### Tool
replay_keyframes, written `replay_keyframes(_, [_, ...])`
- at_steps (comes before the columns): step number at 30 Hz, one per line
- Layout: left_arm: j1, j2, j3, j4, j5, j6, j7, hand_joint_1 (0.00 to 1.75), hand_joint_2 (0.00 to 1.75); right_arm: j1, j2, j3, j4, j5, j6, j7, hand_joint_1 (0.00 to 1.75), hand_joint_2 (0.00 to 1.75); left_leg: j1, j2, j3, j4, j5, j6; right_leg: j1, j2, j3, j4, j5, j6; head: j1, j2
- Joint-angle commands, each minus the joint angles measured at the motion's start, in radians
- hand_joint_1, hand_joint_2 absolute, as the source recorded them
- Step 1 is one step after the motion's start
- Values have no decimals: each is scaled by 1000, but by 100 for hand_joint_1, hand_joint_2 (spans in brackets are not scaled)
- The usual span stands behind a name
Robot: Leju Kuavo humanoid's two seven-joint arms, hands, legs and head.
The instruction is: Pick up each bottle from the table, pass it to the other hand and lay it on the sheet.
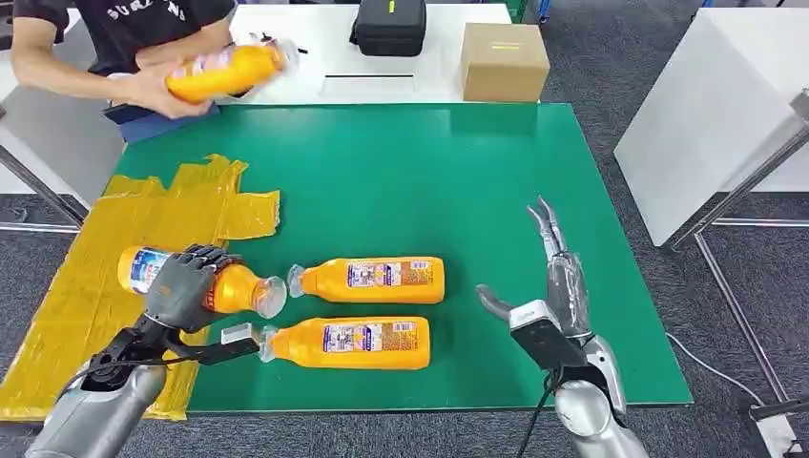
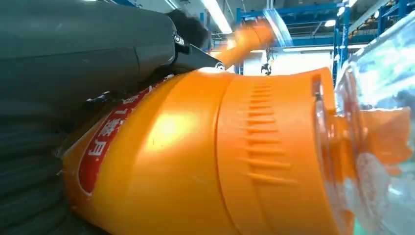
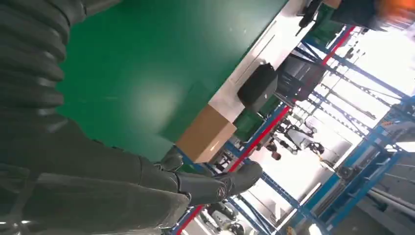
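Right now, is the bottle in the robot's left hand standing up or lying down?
Lying down. The bottle lies on its side under the left hand, base over the yellow sheet, clear cap toward the two other bottles.

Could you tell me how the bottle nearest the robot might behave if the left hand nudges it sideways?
The nearest bottle lies on its side on the smooth green mat, so it would probably roll. Its opaque orange plastic hides how full it is, so it may be hefty or light. Its glossy plastic may slip in the fingers.

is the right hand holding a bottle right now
No, the right hand hangs over bare green mat with its fingers apart and nothing in them, while the left hand grips a bottle.
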Motion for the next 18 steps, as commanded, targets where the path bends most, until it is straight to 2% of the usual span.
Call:
replay_keyframes(1, [-65,-37,-51,79,9,1,4,175,175,29,3,4,13,-2,-10,2,0,175,0,-4,4,-1,-1,-2,0,-4,5,-1,-2,-1,0,0])
replay_keyframes(18, [-107,-62,-53,166,-19,22,45,175,175,67,11,-8,-28,23,-26,9,0,175,1,-2,3,0,-1,-3,1,-3,3,0,-2,-1,0,0])
